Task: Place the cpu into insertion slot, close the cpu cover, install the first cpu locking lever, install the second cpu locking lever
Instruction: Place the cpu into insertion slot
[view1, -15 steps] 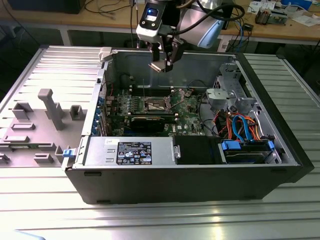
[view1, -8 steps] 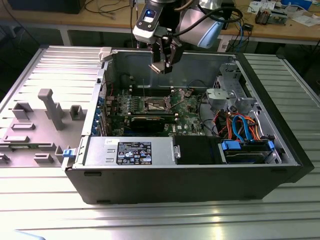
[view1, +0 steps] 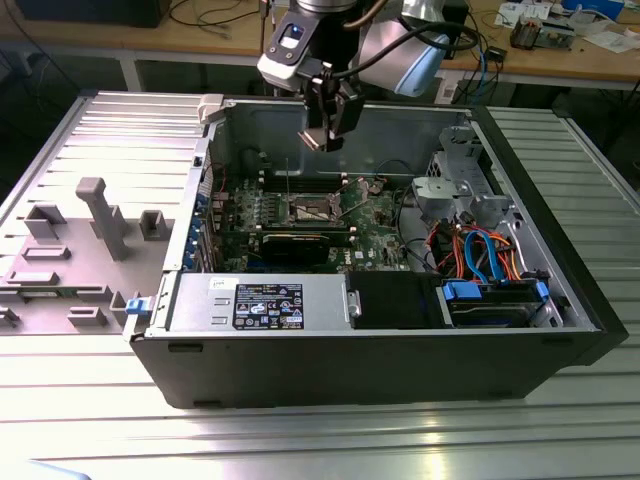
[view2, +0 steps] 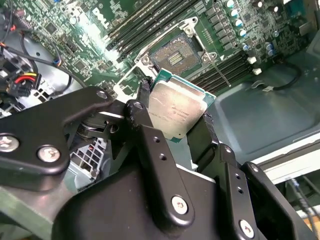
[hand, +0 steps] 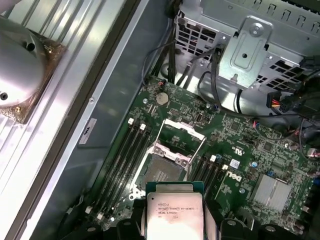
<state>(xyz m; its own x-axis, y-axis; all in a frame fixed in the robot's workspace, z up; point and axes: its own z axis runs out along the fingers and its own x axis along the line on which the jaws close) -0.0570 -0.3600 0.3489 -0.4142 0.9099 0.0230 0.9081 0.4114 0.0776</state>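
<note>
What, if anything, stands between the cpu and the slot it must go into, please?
Nothing visible does. The pincer holds the cpu above the slot, whose pin grid lies bare, with the cover swung open.

Dull silver cpu (view2: 176, 109), green circuit board (hand: 239, 142), black gripper (view2: 176, 111)

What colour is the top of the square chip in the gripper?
Dull silver on the flat square chip; second wrist view shows it best.

Both wrist views look down closely at the insertion slot (view2: 176, 56) (hand: 162, 176).
</note>
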